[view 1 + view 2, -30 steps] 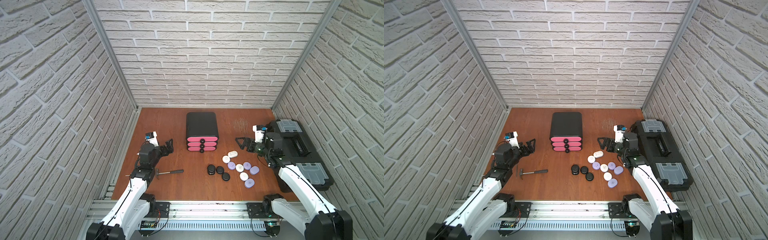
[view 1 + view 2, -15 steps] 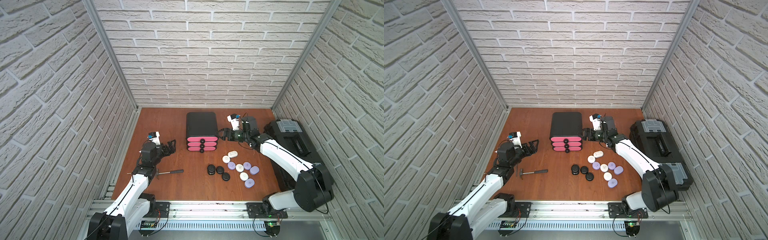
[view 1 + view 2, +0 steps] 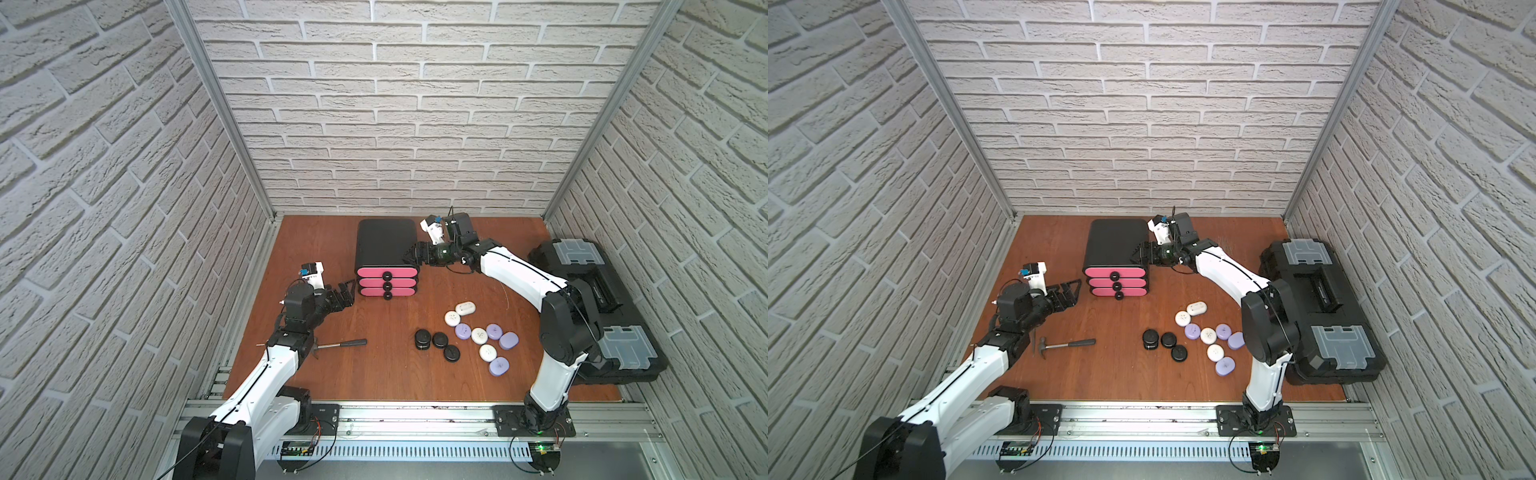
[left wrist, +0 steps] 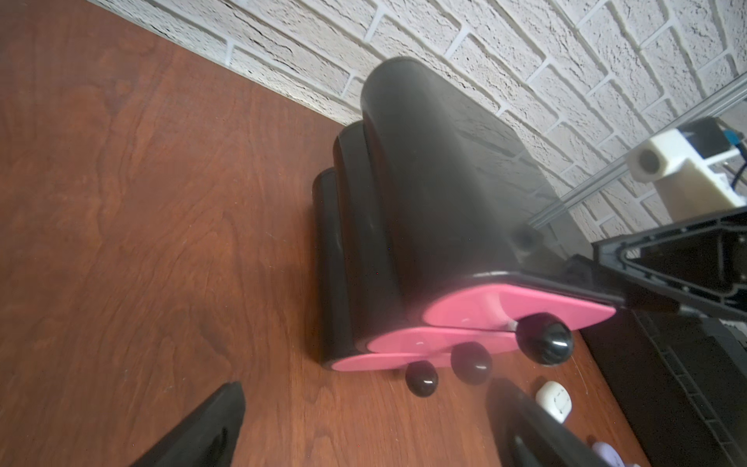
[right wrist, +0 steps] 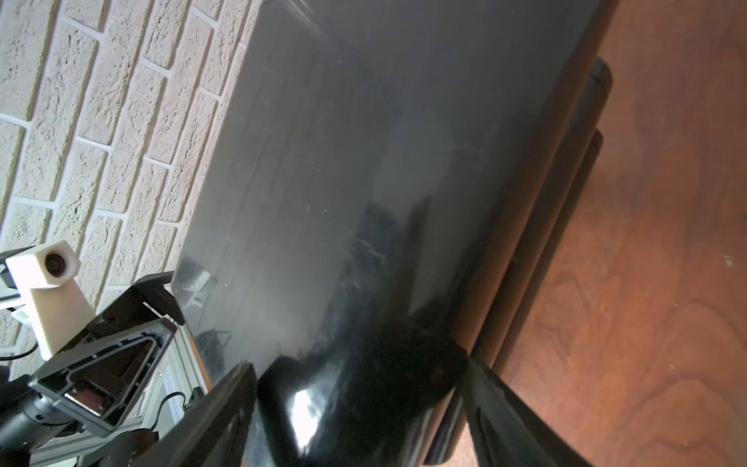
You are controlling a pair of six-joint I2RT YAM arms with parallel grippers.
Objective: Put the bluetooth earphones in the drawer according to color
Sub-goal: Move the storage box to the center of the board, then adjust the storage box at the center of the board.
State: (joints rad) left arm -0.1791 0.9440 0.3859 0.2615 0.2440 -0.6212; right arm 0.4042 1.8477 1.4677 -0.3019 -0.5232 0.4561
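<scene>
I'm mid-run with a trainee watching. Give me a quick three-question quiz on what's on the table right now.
1. How many lavender earphone cases lie on the table?
2. True or false: one of the pink drawers stands open.
3. What sits between the right claw's jaws: A hammer handle, B the black cabinet's edge, C a white case?
Key: 1 four; 2 false; 3 B.

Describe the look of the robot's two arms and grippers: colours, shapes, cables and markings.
The left arm and right arm share smooth white shell links, each with a thin dark line along it, and bulky black joints. The left gripper and right gripper are black, with triangular open-frame fingers. Each wrist carries a white camera block with a blue connector and thin black cables.
</scene>
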